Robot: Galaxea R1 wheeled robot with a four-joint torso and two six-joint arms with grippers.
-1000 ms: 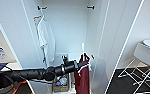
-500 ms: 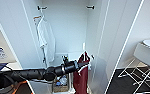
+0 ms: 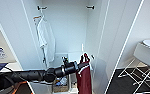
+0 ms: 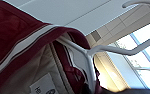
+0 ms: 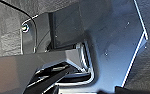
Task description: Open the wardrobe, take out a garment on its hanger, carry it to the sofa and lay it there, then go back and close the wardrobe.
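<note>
White walls are framing the wardrobe, which is standing open; a white robe is hanging inside it from a black peg; in front of the wardrobe's opening, low down, the left pincer is gripping the hanger, and the maroon garment is dangling from it, clear of the pegs; so I judge opening and taking out done; carrying to the sofa, laying down and closing are remaining; the right pincer's state I cannot tell.
</note>
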